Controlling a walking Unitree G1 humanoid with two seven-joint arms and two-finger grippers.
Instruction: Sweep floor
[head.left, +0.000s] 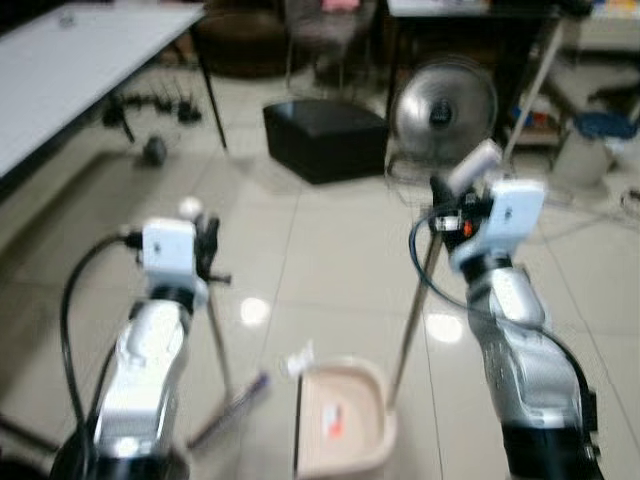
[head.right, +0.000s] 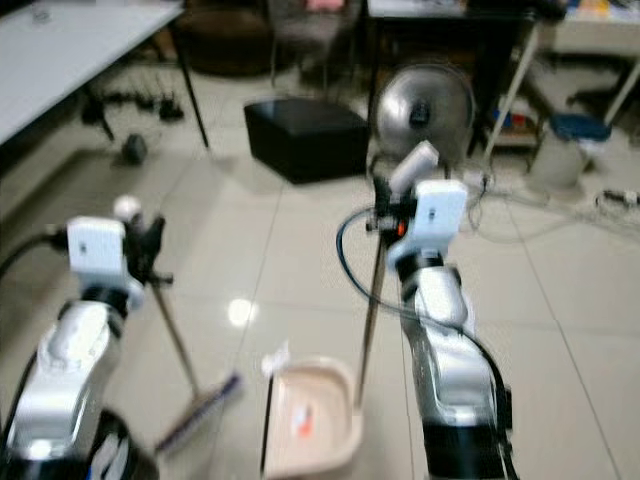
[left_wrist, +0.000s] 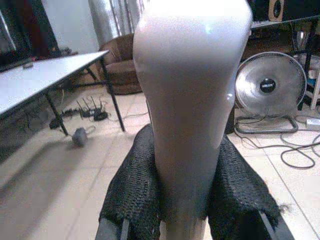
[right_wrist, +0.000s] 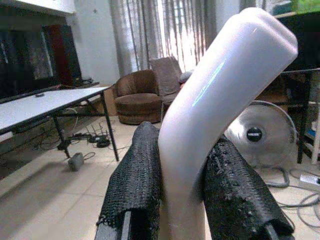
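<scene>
Beige glossy tile floor (head.left: 330, 250), head views blurred: one broom (head.left: 215, 330), one pink dustpan (head.left: 345, 415) on the floor between two raised arms. One fan (head.left: 445, 105), one black box (head.left: 325, 138), one white bench (head.left: 70, 60) behind. Left tool (head.left: 205, 250) holds the broom pole, right tool (head.left: 450, 205) the dustpan handle (head.left: 412, 310). Left wrist view: fingers (left_wrist: 132, 192) clamped on the broom's pale handle top (left_wrist: 192, 90). Right wrist view: fingers (right_wrist: 137, 185) clamped on the bent white grip (right_wrist: 220, 100); one brown armchair (right_wrist: 137, 100) behind.

Tool (right_wrist: 187, 200) around white handle (right_wrist: 220, 100)
</scene>
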